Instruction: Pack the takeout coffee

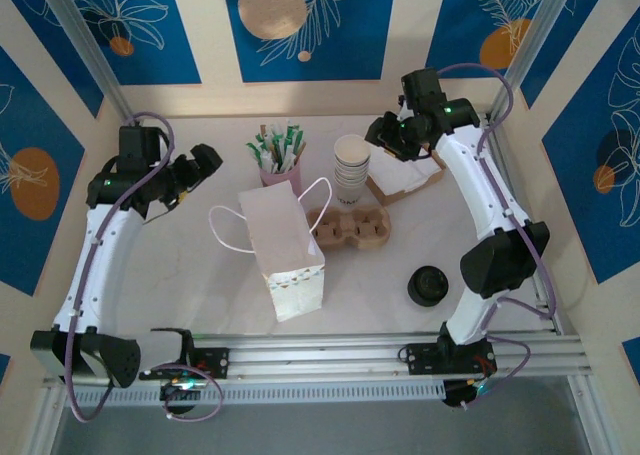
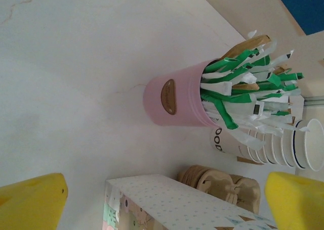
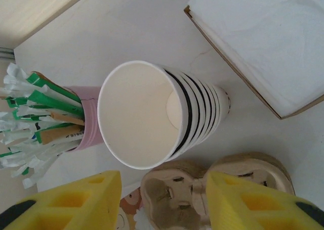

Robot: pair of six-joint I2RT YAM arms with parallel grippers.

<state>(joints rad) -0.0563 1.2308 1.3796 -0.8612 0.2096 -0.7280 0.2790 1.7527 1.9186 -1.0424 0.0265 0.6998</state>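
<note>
Both empty: left jaws spread wide; right jaws partly open, near cup stack (image 3: 152,113), not touching.

Overhead; both wrists facing cups (image 3: 142,113)

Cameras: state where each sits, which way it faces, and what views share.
Top external: above, behind the bases, looking down on the table; left arm and right arm show.
Left wrist: on the left arm, facing the pink holder; its yellow fingers show.
Right wrist: on the right arm, looking into the cup stack; its yellow fingers show.
Shared: all three show pink holder, cup stack, cardboard carrier.
</note>
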